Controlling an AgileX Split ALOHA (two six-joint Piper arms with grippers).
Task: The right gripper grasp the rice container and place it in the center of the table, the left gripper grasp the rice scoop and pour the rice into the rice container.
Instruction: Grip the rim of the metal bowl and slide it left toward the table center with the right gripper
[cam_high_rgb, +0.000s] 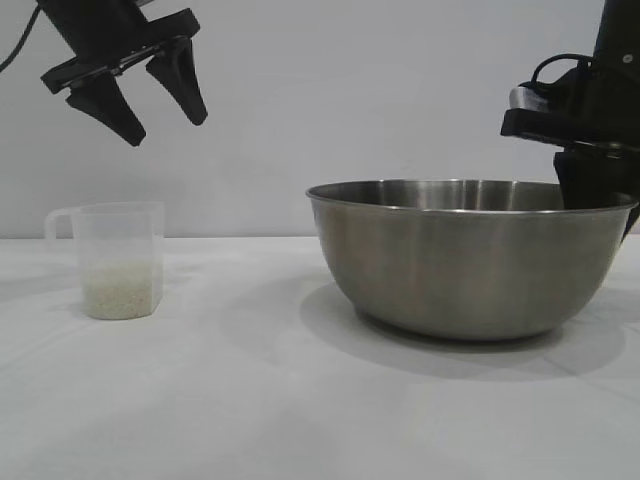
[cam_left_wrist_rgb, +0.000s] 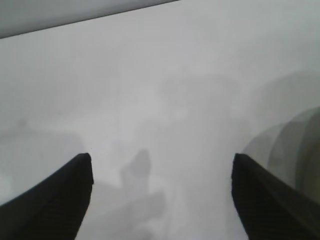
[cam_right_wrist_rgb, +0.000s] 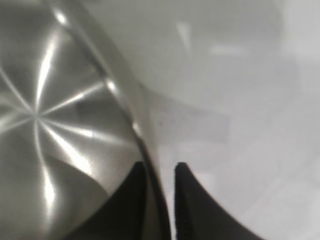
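White matte tabletop (cam_high_rgb: 260, 400) runs back to a plain pale wall, and everything on it is best placed against the stainless-steel mixing bowl (cam_high_rgb: 470, 260), the largest thing present, which sits toward the right side of the table rather than at its middle. At the bowl's far right rim the right gripper (cam_right_wrist_rgb: 160, 172) has its two pointed fingers pinched on the rolled edge, one finger inside the bowl and one outside, so the bowl's wall is clamped between them. The bowl rests flat on the table, its inside empty and bright in the right wrist view. Well to the left of the bowl stands the clear plastic measuring cup (cam_high_rgb: 118, 260), upright, its loop handle turned away from the bowl, with a shallow layer of rice (cam_high_rgb: 122, 292) in its bottom. Above that cup, and well apart from the bowl, the left gripper (cam_high_rgb: 150, 95) hangs with its fingers spread and nothing between them. The step in hand looks to be the first one, taking hold of the bowl; the next move calls for drawing it toward the table's centre without letting the thin rim slip or the bowl tip, stopping short of the cup.
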